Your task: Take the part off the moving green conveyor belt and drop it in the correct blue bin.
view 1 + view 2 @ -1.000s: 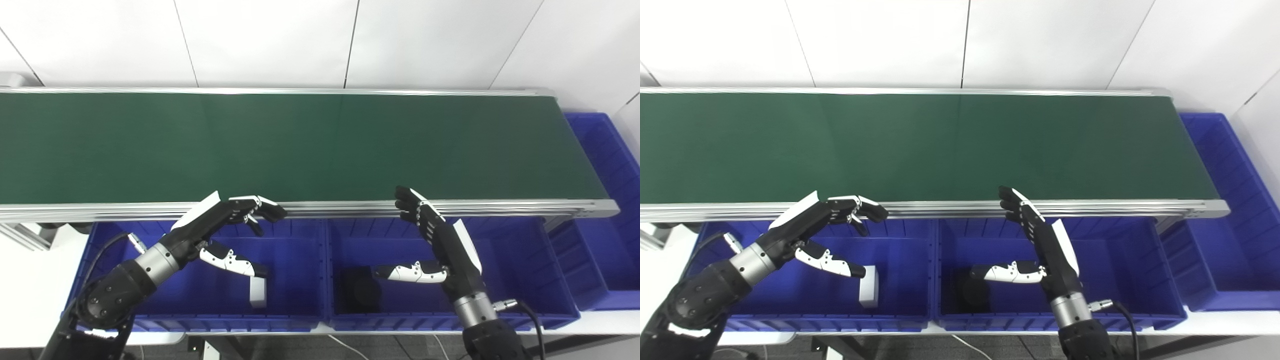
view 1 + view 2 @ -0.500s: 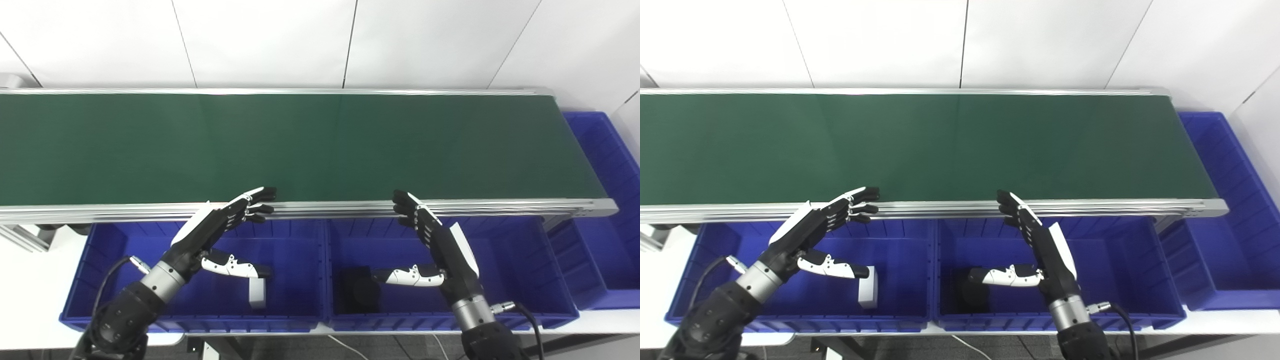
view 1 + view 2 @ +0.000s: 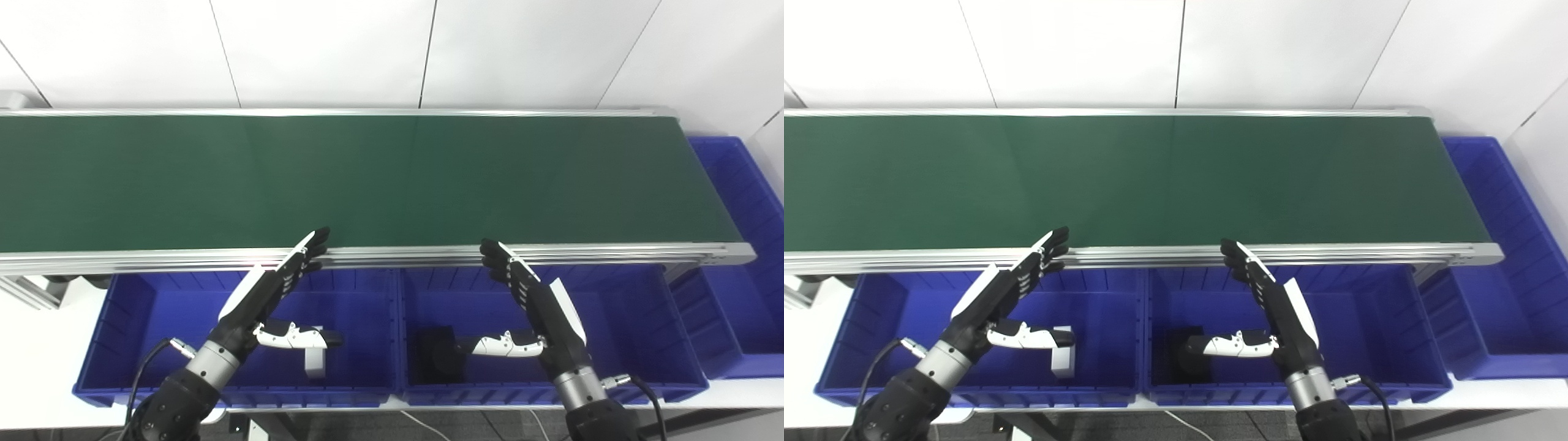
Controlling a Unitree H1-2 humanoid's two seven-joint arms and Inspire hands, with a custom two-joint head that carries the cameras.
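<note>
Left eye view: the green belt runs across the picture between silver rails, bare of parts, with white wall panels behind. Below its near rail sit two blue bins: the left bin holds a white part, the middle bin a black part.

Right eye view: the left hand and right hand hover over those bins, fingers straight, thumbs out, holding nothing (fingertips near the rail). A third bin stands past the belt's right end.
</note>
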